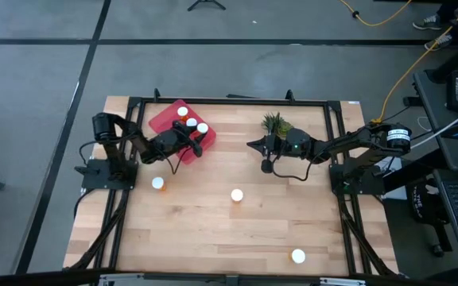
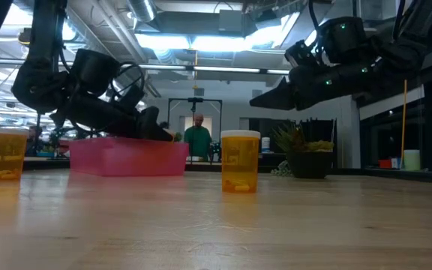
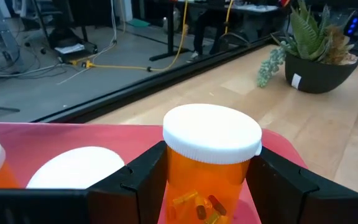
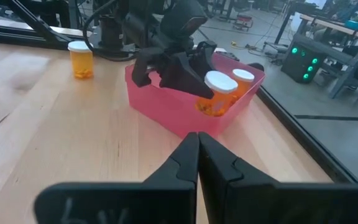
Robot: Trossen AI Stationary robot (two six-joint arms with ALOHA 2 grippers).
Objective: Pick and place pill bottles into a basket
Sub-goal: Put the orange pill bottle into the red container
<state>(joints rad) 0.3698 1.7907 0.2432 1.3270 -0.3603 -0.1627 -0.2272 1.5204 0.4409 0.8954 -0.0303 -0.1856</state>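
The red basket (image 1: 168, 121) lies at the table's far left and holds two orange pill bottles with white caps (image 1: 182, 112) (image 1: 192, 122). My left gripper (image 1: 199, 135) reaches over the basket's right corner, shut on a third pill bottle (image 3: 211, 163), which also shows in the right wrist view (image 4: 219, 91). My right gripper (image 1: 252, 145) hovers shut and empty near the table's middle. Three more pill bottles stand upright on the table (image 1: 158, 183) (image 1: 237, 195) (image 1: 297, 256). My left gripper pinches the bottle's orange body just under the white cap (image 3: 185, 180) between its two fingers (image 3: 143, 177), one on each side. The fingers come from the table's left, about level. The bottle is upright inside the basket's right corner; whether it stands on the floor, I cannot tell.
A small potted plant (image 1: 275, 123) stands at the far middle, just beyond my right gripper. Black frame rails (image 1: 237, 101) run round the table's edges. A person in green (image 2: 197, 139) stands in the room behind.
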